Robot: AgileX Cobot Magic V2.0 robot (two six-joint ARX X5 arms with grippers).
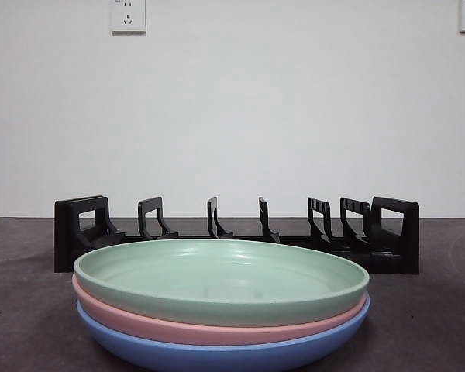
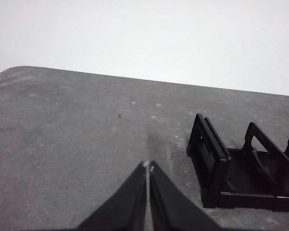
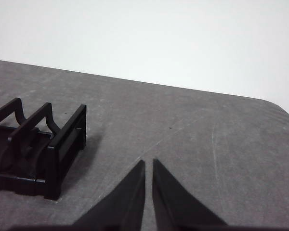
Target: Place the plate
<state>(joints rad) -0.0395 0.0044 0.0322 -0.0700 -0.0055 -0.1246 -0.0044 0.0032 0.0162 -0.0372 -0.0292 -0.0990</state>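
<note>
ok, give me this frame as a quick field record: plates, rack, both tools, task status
plates: stack of three, green plastic plate on top, pink plate in the middle, blue plate at the bottom
rack: black plastic slotted plate rack behind the stack, no plate in it
left tool: shut, holding nothing, over bare table beside one end of the rack
right tool: nearly shut, holding nothing, beside the other end of the rack
surface: dark grey table
task status: no plate picked up yet

You see three stacked plates: green plate (image 1: 217,275), pink plate (image 1: 163,325), blue plate (image 1: 178,355); one black rack (image 1: 236,232); two wall sockets (image 1: 128,15).
</note>
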